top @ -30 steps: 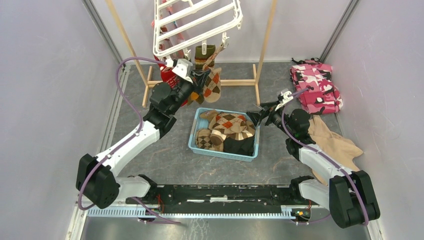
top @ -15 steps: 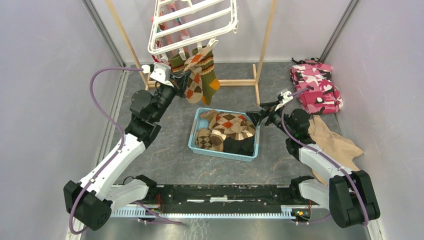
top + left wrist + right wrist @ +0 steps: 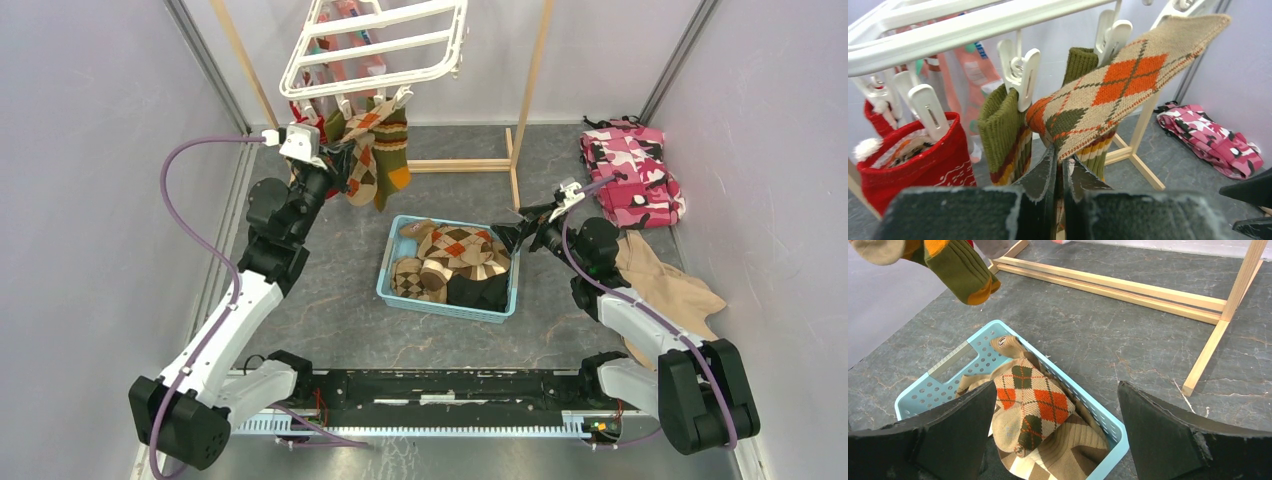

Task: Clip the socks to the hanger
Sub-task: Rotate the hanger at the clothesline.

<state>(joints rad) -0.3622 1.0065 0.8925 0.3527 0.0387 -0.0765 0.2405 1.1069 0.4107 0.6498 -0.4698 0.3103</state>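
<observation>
The hanger (image 3: 385,42) hangs tilted at the far side of the table (image 3: 340,300), inside a light wooden stand (image 3: 465,165). Several socks hang from its near rim. An olive striped sock (image 3: 1000,130) is held by a white clip (image 3: 1020,70), and a red sock (image 3: 933,160) hangs to the left of it under another clip. A tan argyle sock (image 3: 1118,85) with orange and olive diamonds stretches at a slant from the rim down to the left gripper (image 3: 1059,160). Its upper end reaches a clip at the rim, but I cannot tell whether this clip bites it. The left gripper's jaws are pressed together on the lower edge of this argyle sock, just under the hanger.

More socks (image 3: 455,255) lie in a heap in a light blue basket (image 3: 385,270) in the middle of the table, mostly brown and tan argyle, with one black. The right gripper (image 3: 1057,390) hovers above the right end of the basket, its jaws wide apart and holding nothing, with an argyle sock from the heap (image 3: 1030,405) under them.

A pink camouflage cloth (image 3: 632,170) lies at the far right, and a plain beige cloth (image 3: 670,290) lies nearer, beside the right arm.
</observation>
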